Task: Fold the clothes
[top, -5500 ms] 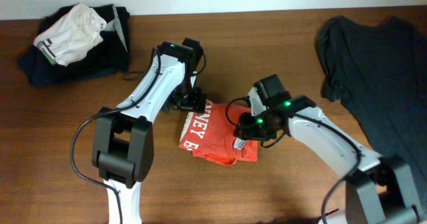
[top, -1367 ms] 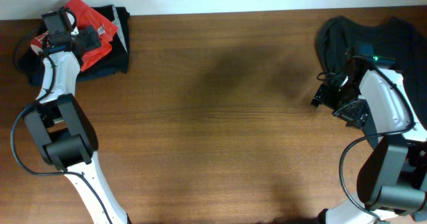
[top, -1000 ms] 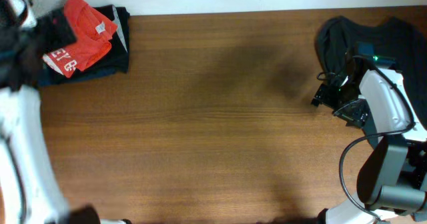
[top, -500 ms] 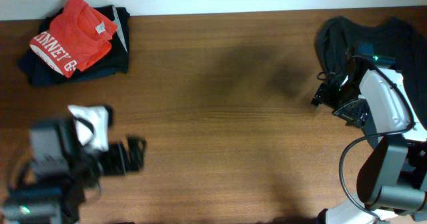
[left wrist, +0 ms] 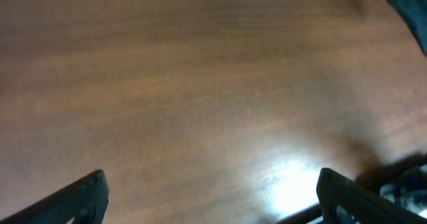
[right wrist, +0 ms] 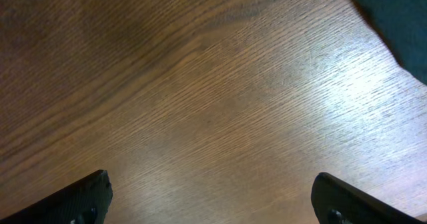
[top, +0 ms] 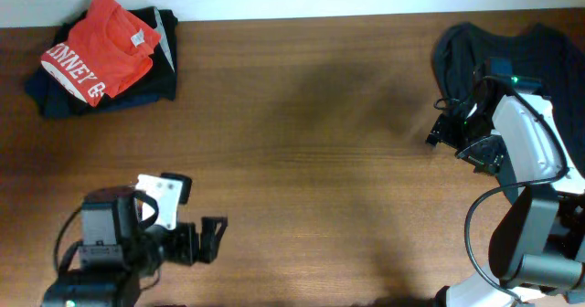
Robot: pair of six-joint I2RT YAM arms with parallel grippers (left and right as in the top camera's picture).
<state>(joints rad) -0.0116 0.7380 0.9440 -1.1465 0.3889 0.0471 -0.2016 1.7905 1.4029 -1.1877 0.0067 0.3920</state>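
The clothes, a folded red-orange T-shirt point(top: 95, 47) with white lettering, lie on top of a dark pile at the far left of the table. My left gripper point(top: 214, 240) is far from them, near the front left edge, open and empty. In the left wrist view the left gripper point(left wrist: 212, 196) frames only bare wood between wide-apart fingertips point(left wrist: 85, 196). My right gripper point(top: 439, 130) hovers open at the right, beside the dark grey shirt. The right wrist view has the right gripper point(right wrist: 213, 201) over bare wood too.
A large dark grey T-shirt point(top: 521, 79) is spread at the back right; its edge shows in the right wrist view as dark cloth point(right wrist: 393, 17). Dark folded garments point(top: 146, 74) lie under the red-orange shirt. Wooden table point(top: 311, 152) stretches between the arms.
The left arm has let go of the folded red-orange shirt on the pile and swung back to the front left edge. The right arm has moved to the right and opened its gripper.
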